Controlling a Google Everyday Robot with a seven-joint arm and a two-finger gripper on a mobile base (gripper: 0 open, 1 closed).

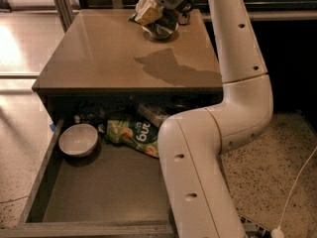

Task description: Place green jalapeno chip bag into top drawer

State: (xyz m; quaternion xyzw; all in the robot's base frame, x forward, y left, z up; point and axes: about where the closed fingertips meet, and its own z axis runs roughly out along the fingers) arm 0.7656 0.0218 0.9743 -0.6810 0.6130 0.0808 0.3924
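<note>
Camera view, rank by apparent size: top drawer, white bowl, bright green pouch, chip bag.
1. top drawer
2. bright green pouch, partly behind the arm
3. white bowl and green jalapeno chip bag look alike; the bag is farther, at the gripper over the tabletop's far end.

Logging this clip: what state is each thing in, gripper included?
top drawer: pulled open, chip bag not in it
green jalapeno chip bag: at the tabletop's far end, against the gripper
gripper: over the tabletop's far end, at the bag
white bowl: upright, drawer's back left
green pouch: lying in the drawer beside the bowl
</note>
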